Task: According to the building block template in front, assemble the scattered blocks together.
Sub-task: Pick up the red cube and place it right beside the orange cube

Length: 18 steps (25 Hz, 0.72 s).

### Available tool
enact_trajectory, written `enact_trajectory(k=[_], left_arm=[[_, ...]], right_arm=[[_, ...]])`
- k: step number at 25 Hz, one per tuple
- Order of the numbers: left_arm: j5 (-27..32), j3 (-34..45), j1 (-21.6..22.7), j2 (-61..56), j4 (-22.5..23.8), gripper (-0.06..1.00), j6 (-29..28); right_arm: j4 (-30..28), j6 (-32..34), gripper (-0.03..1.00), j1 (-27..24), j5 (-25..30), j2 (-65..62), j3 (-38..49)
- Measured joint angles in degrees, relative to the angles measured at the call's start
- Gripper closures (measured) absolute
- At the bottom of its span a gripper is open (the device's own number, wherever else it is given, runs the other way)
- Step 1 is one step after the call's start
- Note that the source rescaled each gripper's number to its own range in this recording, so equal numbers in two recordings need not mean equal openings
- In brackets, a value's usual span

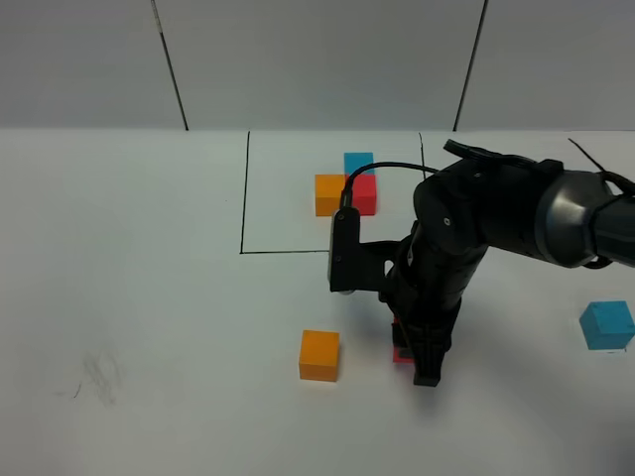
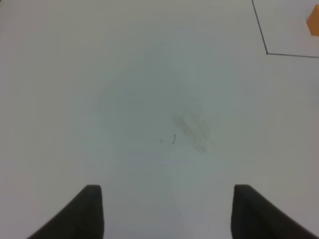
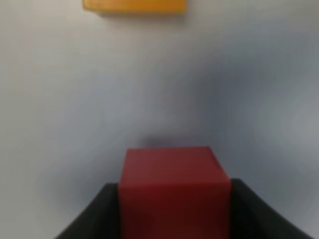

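Note:
The building block template [image 1: 347, 183] is an orange, red and blue cube group inside a black-line rectangle at the back middle of the table. Of the scattered blocks, the orange cube [image 1: 319, 355] lies in front of the template and the light blue cube [image 1: 606, 324] far right. My right gripper [image 1: 412, 359] points down just right of the orange cube, shut on the red cube [image 3: 172, 184], which its fingers mostly hide from above. The orange cube [image 3: 134, 6] shows a short gap ahead of the red one. My left gripper [image 2: 167, 214] hangs open over bare table.
The white table [image 1: 149, 297] carries a faint grey smudge [image 2: 189, 127] under the left gripper. The rectangle's black corner line [image 2: 266, 52] and the template's orange cube [image 2: 314, 22] show at the edge of the left wrist view. A grey wall rises behind.

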Motion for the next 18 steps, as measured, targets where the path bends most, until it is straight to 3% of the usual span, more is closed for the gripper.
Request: enact_trajectory(k=[18], left_arm=[[0.0, 0.0, 0.0, 0.0, 0.0, 0.7, 0.0]], right_arm=[[0.4, 2.3, 0.75, 4.1, -5.4, 2.8, -1.1]])
